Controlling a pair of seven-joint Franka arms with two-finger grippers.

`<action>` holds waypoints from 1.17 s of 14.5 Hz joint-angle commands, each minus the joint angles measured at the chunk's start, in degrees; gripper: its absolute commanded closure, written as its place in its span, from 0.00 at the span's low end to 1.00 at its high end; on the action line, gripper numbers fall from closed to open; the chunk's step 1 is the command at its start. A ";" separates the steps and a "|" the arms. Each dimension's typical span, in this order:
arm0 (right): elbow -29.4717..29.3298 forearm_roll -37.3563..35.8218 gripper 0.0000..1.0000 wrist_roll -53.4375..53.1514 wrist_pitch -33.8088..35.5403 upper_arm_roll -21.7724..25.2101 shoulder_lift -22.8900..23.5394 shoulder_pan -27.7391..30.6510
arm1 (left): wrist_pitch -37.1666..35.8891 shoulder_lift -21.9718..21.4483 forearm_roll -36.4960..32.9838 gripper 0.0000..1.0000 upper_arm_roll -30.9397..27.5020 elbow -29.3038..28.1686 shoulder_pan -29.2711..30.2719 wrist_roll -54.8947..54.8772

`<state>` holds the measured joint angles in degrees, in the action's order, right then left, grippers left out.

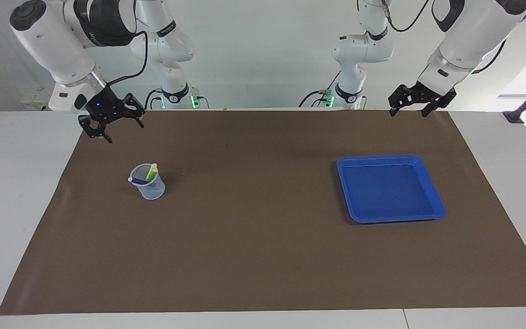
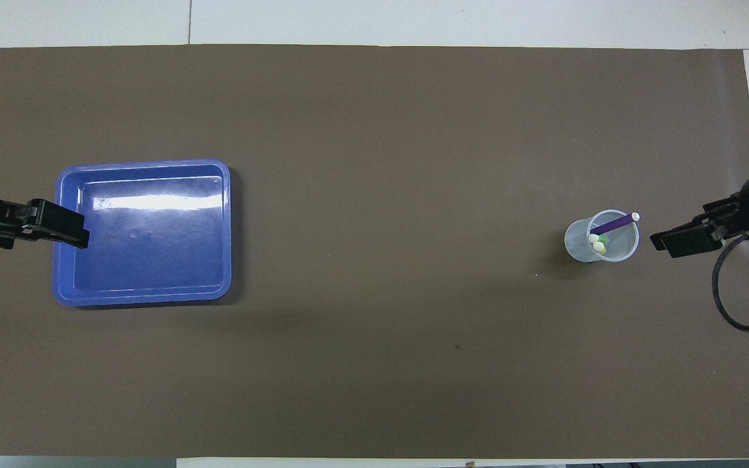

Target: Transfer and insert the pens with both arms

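Observation:
Three pens stand in a clear cup toward the right arm's end of the table: a yellow pen, a green pen and a purple pen that leans on the rim. My right gripper hangs open and empty above the brown mat beside the cup, apart from it. My left gripper is raised, open and empty, over the mat at the edge of the blue tray.
The brown mat covers most of the white table. The blue tray holds nothing and lies toward the left arm's end. Two slimmer white arms with green lights stand at the robots' edge of the table.

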<state>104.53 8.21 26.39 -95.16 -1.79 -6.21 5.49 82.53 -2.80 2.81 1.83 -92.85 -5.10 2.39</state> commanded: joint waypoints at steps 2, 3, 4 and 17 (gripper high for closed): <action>-2.84 -0.83 0.00 -10.64 3.75 -0.41 0.15 0.57 | 8.24 -1.77 -0.17 0.00 -0.95 -3.12 -2.37 2.86; -3.54 -1.17 0.00 -11.52 4.88 -0.32 0.23 0.66 | 9.13 -1.94 -0.17 0.00 -0.95 -4.26 -2.98 5.41; -3.55 -4.22 0.00 -12.23 5.16 -0.32 0.23 0.48 | 8.53 -2.03 -0.17 0.00 -1.04 -4.19 -2.90 5.69; -12.16 -10.23 0.00 -22.26 8.06 2.66 8.85 -2.50 | 7.99 0.60 -1.58 0.00 -2.10 -2.08 -2.29 -0.19</action>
<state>97.18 -1.09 5.05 -89.79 -0.51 0.02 3.74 90.18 -1.91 0.40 0.58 -94.89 -6.91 2.55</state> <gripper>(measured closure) 0.000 0.000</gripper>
